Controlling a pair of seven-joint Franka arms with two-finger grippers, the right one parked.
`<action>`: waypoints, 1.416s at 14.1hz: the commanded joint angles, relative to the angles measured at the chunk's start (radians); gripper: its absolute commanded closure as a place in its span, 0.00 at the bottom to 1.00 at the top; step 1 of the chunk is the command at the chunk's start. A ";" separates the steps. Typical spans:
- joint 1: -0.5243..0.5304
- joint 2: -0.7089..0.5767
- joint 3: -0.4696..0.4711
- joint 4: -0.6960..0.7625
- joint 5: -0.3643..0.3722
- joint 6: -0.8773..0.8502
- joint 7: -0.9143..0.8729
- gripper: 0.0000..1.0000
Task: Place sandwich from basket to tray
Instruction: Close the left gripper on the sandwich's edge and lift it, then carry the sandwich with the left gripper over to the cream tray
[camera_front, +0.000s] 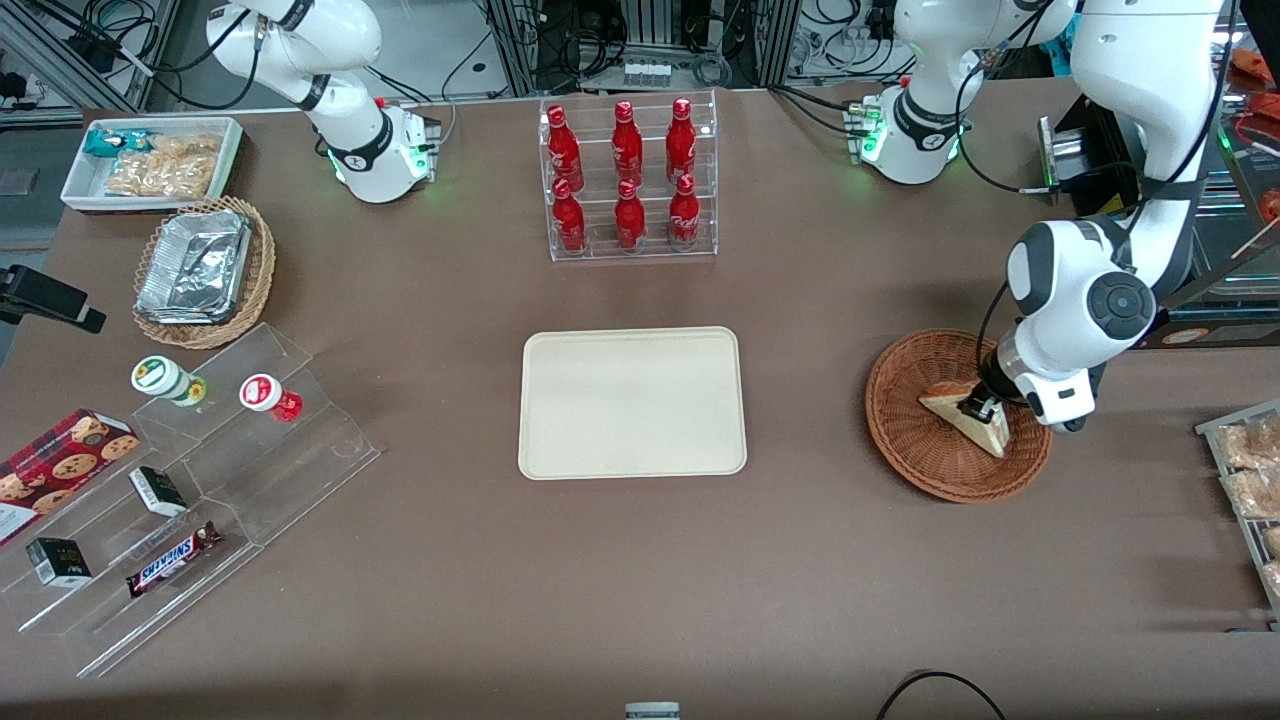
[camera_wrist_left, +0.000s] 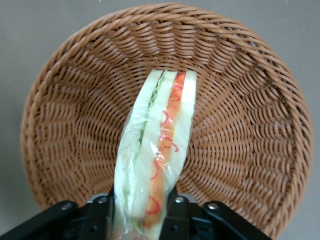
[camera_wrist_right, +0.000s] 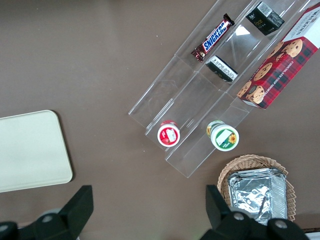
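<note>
Gripper (camera_front: 978, 408) clamped on sandwich (camera_wrist_left: 159, 145) inside basket (camera_wrist_left: 65, 120); tray (camera_front: 632, 402) bare, well apart. Risk during lift: slippery film wrap, soft bread, slippage or crushing under pinch.

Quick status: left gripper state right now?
Left gripper: down in the basket, fingers closed on the sandwich.

left arm: reaches down from the working end of the table, wrist bent low and forward. gripper (camera_front: 979, 408): lowered inside the basket (camera_front: 900, 440), fingers (camera_wrist_left: 176, 212) pointing down, one on each side of the sandwich (camera_front: 972, 422), pressed against its wrapped faces and clamping it.
</note>
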 joint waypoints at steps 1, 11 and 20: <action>-0.027 -0.027 -0.023 0.118 -0.004 -0.203 0.073 0.97; -0.384 0.169 -0.052 0.431 -0.010 -0.354 0.327 0.99; -0.670 0.465 -0.052 0.778 -0.008 -0.345 0.083 1.00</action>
